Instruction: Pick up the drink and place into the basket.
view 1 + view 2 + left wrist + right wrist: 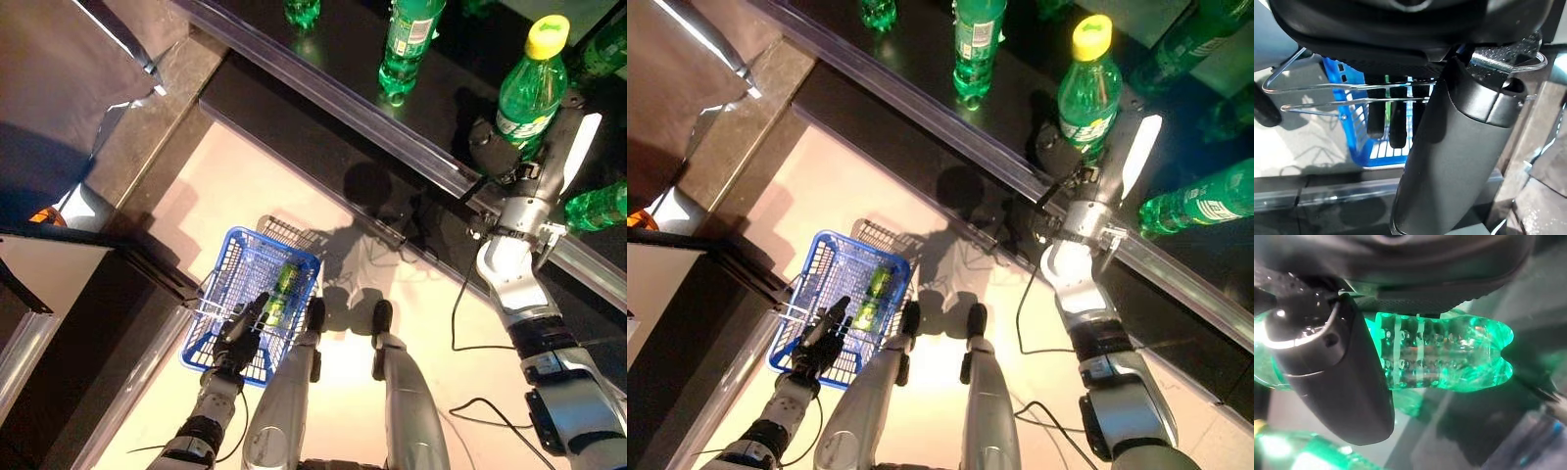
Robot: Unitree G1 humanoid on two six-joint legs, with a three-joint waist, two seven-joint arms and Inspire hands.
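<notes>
A green drink bottle (530, 93) with a yellow cap stands on the dark shelf, with my right hand (496, 147) closing round its lower body. In the right wrist view the thumb (1337, 377) presses across the ribbed bottle (1449, 352). Low on the left hangs a blue wire basket (227, 262). My left hand (240, 338) is curled round its metal handles (1352, 95). Another green bottle (282, 289) lies inside the basket.
A black glossy shelf (343, 59) with a metal front rail (392, 147) runs across the top. More green bottles stand or lie on it (409, 39), (302, 10), (598, 206). A dark counter (69, 323) sits at left beside the basket, over a pale floor (245, 186).
</notes>
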